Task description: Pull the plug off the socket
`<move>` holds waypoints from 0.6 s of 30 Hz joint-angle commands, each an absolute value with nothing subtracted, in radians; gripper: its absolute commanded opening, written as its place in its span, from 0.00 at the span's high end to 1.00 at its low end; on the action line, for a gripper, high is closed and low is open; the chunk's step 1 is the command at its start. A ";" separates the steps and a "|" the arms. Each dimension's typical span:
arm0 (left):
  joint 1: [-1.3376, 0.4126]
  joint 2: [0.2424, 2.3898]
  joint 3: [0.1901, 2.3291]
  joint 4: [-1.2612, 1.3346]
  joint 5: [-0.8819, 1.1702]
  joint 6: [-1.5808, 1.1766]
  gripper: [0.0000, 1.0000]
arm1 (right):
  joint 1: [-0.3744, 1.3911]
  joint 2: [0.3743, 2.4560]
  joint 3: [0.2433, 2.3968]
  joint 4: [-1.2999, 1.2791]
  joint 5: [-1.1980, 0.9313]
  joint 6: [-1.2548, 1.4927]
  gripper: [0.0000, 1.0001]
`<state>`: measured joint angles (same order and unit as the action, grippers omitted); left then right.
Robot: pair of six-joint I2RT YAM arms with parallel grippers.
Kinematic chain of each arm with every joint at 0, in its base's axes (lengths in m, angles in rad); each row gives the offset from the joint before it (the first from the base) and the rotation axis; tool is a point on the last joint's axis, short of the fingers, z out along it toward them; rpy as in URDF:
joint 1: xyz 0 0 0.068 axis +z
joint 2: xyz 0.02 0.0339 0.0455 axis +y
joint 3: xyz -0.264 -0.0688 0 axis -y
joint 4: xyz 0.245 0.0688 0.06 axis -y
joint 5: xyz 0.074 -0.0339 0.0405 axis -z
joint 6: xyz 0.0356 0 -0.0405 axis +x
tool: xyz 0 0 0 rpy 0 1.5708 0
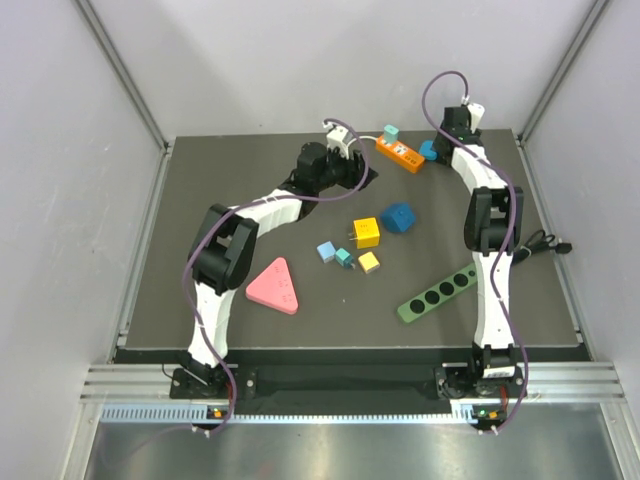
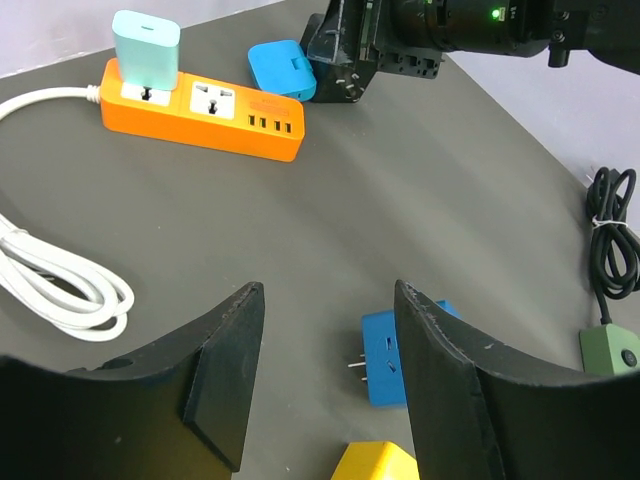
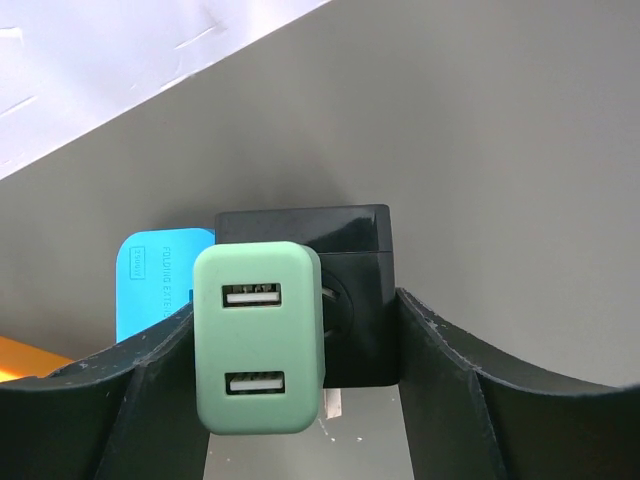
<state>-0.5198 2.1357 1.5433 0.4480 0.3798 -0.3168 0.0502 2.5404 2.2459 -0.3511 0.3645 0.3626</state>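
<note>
In the right wrist view a mint-green USB plug [image 3: 260, 338] sits in a black socket block [image 3: 355, 300]. My right gripper [image 3: 295, 320] has a finger against each side of the pair, and one metal prong [image 3: 333, 402] shows underneath. From above, that gripper [image 1: 437, 148] is at the back right, beside the orange power strip [image 1: 400, 153]. The strip [image 2: 200, 110] carries a pale teal plug [image 2: 146, 48] in its end socket. My left gripper [image 2: 328, 290] is open and empty above the mat, short of the strip.
A blue folding adapter [image 2: 283, 68] lies by the strip's end, with a coiled white cable [image 2: 60, 290] to the left. A blue plug [image 2: 385, 355] and a yellow one [image 2: 375, 465] lie under my left fingers. A pink triangle [image 1: 274, 285], a green holed bar [image 1: 437, 294] and a black cable [image 1: 540, 245] are nearer.
</note>
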 commanded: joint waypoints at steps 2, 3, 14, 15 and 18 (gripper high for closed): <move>-0.515 2.154 1.606 0.488 0.416 -0.347 0.40 | 0.049 2.438 2.203 -0.313 0.374 0.351 0.96; -0.514 2.158 1.611 0.489 0.422 -0.353 0.38 | 0.049 2.377 2.171 -0.304 0.383 0.342 1.00; -0.514 2.269 1.710 0.545 0.528 -0.535 0.31 | 0.022 1.838 1.363 -0.058 0.364 0.439 1.00; -0.515 2.275 1.712 0.549 0.532 -0.543 0.31 | 0.020 1.785 1.318 -0.040 0.345 0.454 1.00; -0.515 2.289 1.715 0.569 0.549 -0.571 0.30 | 0.020 1.708 1.160 0.076 0.232 0.446 1.00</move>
